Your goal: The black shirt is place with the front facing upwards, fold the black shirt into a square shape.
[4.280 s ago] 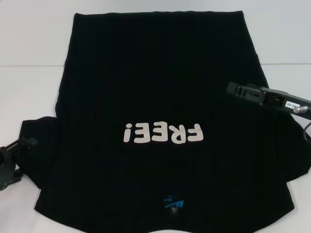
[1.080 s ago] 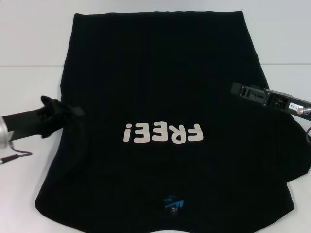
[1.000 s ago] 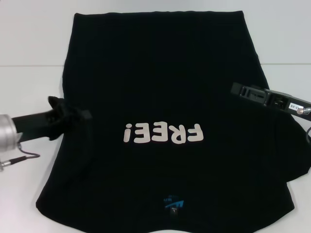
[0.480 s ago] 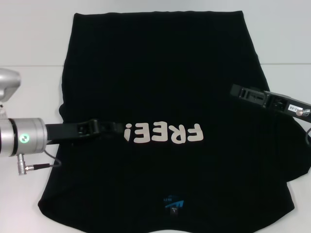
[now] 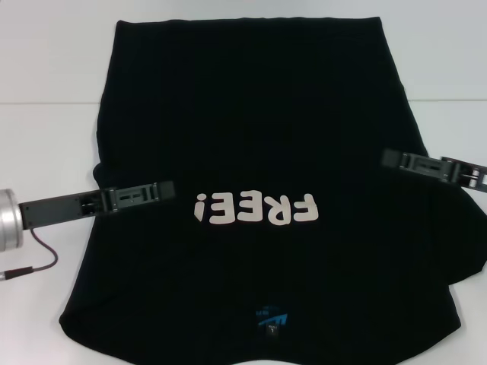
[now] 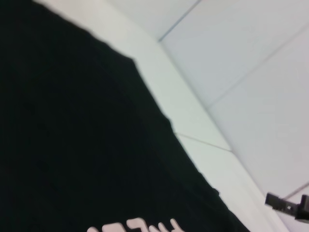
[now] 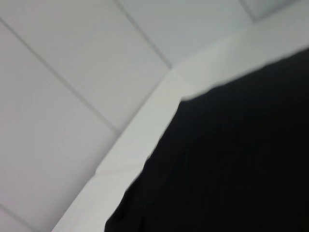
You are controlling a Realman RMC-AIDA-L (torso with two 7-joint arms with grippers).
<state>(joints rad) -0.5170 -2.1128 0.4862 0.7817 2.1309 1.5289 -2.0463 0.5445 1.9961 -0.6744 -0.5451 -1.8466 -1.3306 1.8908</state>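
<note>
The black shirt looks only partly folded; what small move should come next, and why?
Probably the right gripper should pick up the right sleeve and fold it inward. On the black shirt that sleeve bulges out, while the left gripper side already looks tucked in.

Black shirt (image 5: 251, 137) covers most of table (image 5: 46, 152); bare strips both sides; claws over shirt edges.

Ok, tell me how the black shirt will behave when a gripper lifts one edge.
The black shirt is thin cloth lying flat on the table, so it will probably droop and fold limply. It looks light, and the rest may drag along.
</note>
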